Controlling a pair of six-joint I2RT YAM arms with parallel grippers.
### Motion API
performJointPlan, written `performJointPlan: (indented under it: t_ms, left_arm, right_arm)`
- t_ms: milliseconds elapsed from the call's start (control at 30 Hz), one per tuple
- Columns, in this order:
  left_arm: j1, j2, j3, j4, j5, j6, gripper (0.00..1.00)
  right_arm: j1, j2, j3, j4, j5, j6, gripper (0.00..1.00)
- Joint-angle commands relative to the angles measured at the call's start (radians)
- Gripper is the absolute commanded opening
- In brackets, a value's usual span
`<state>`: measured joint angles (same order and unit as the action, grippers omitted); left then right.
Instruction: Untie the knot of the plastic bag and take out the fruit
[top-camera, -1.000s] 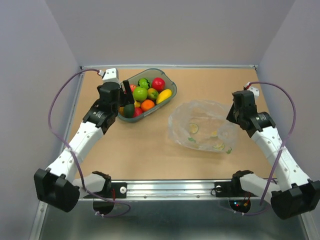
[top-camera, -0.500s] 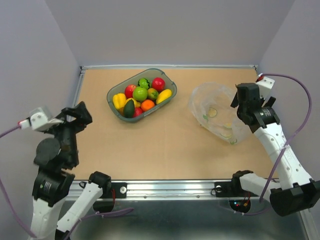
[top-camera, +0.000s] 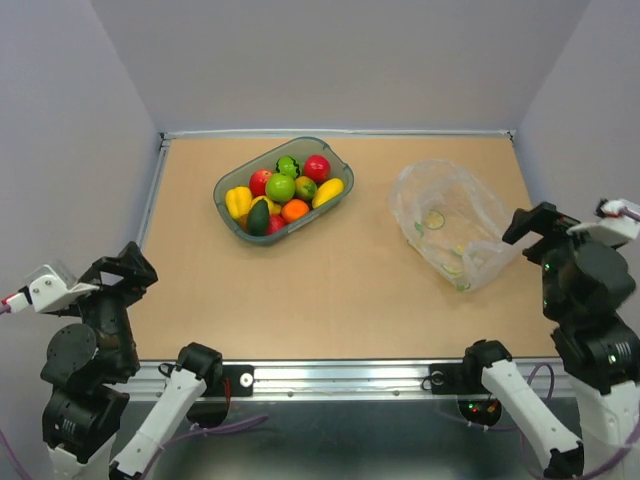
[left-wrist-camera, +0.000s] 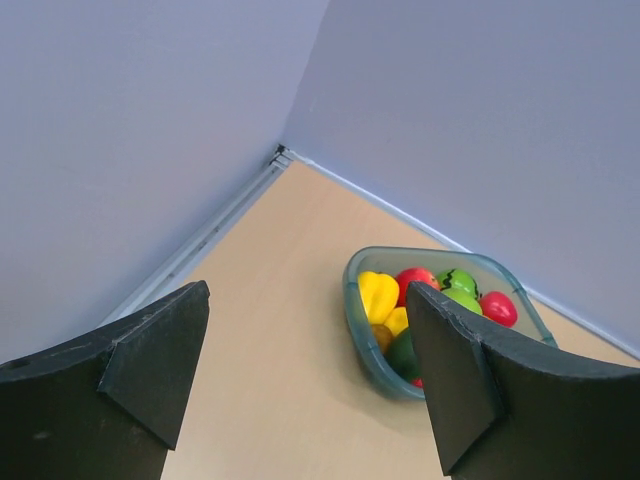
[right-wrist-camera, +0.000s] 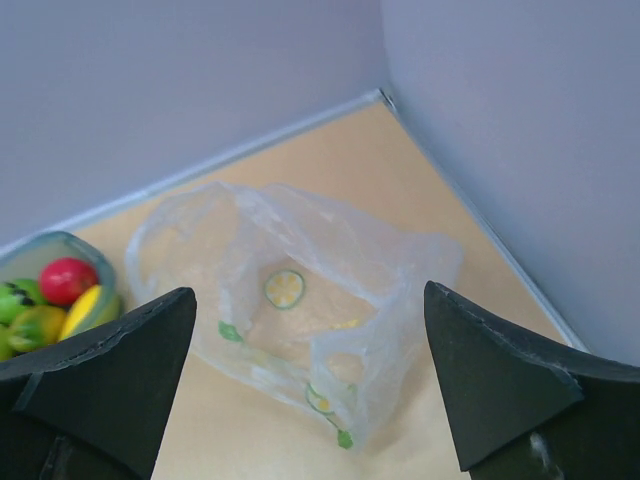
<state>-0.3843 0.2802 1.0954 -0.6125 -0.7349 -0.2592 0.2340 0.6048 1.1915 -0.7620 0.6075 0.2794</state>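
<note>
- Far left, above the near-left corner: black two-finger left gripper (left-wrist-camera: 307, 292), lifted off the tan tabletop (top-camera: 330, 290); fingers (left-wrist-camera: 160, 350) spread wide, closed on nothing, well apart from everything on the table.
- Left of centre, toward the back: grey-green translucent plastic tray (left-wrist-camera: 356, 325), flat on the tabletop; piled inside, small toy fruit: yellow pepper (top-camera: 238, 201) at the left end, dark green avocado (top-camera: 259, 216) just beside it at the near wall, green apple (top-camera: 280, 187) in the middle; among them a red apple (top-camera: 317, 167) at the back, an orange (top-camera: 294, 210), a long yellow mango (top-camera: 328, 192) at the right end.
- Right of centre: thin, clear, crinkly plastic bag (top-camera: 450, 225) with green and yellow printed slices, lying loose and puffed up on the tabletop, well apart from the tray.
- Far right: black two-finger right gripper (right-wrist-camera: 309, 292), raised just past the bag's near-right edge; fingers (right-wrist-camera: 480, 370) spread wide, clear of the plastic, pinching nothing.
</note>
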Motion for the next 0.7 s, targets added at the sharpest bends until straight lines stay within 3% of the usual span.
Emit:
performJointPlan:
  t_ms: [0,233,667]
  left_arm:
    - [0.004,-0.035,0.047,-0.027,-0.061,0.044,0.90]
    - [0.002,-0.128,0.009,-0.036,-0.110,-0.011,0.90]
    - [0.002,-0.257,-0.014,-0.171,-0.152,-0.270,0.90]
  right_arm:
    - [-0.005,-0.170,0.060,0.055,-0.133,-0.115,1.00]
    - [-0.007,-0.417,0.065,0.061,-0.259,-0.212,1.00]
    - [0.004,-0.465,0.043,0.052,-0.262,-0.187,1.00]
